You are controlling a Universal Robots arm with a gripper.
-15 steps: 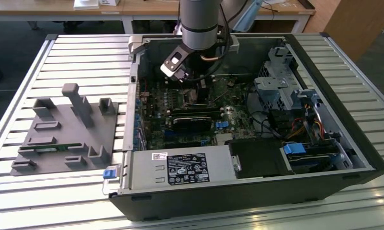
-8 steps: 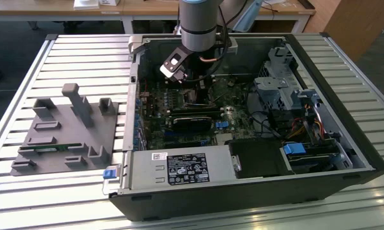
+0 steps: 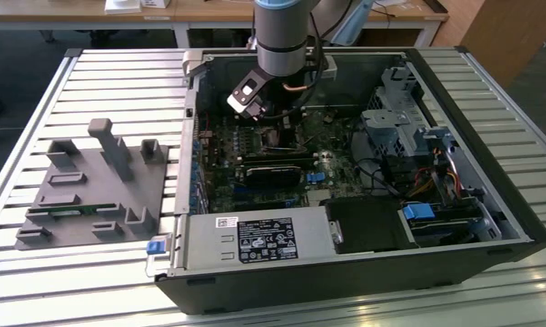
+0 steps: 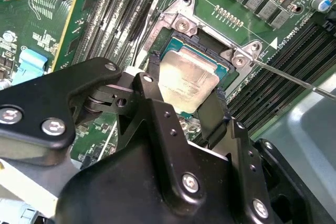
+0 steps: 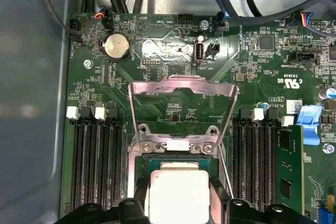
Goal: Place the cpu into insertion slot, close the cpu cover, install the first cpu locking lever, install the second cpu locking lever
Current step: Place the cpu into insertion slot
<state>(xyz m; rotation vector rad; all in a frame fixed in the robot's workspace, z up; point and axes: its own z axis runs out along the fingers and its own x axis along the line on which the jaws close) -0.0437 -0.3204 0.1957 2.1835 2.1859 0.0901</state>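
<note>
The exterior view's left is showing a desk (image 3: pixel 37 88) of ribbed, pale metal slats. A matte grey moulded fixture (image 3: pixel 91 184) with upright posts and shallow pockets is lying on it. In the middle, an open black computer case (image 3: pixel 518 218) is lying on its side. Near its front edge a silver power supply box (image 3: pixel 254 238) is carrying a black label (image 3: pixel 265 240) with white print. From the upper middle of the exterior view, the smooth grey arm (image 3: pixel 282 27) is reaching straight down into the case, with its wrist bending toward the green motherboard (image 3: pixel 254 146). At the exterior view's right, grey drive cages (image 3: pixel 391 126) and bundled cables are filling that side of the case.

In the first wrist view, the motherboard (image 5: pixel 173 40) is glossy green with fine white lettering and a round silver coin battery (image 5: pixel 116 45). Long black memory slots (image 5: pixel 94 161) are running along both sides of the socket. The cpu cover (image 5: pixel 157 85), a thin shiny metal frame with an open window, is standing raised on its hinge.

In both wrist views, the cpu (image 4: pixel 184 77) (image 5: pixel 178 192), square with a dull silver top, is sitting over the socket. The black claw (image 4: pixel 189 83) (image 5: pixel 179 205) is gripping it, with fingers (image 4: pixel 212 114) (image 5: pixel 137 203) pressing two opposite edges. A thin steel locking lever (image 4: pixel 294 80) is angling away beside the socket.
</note>
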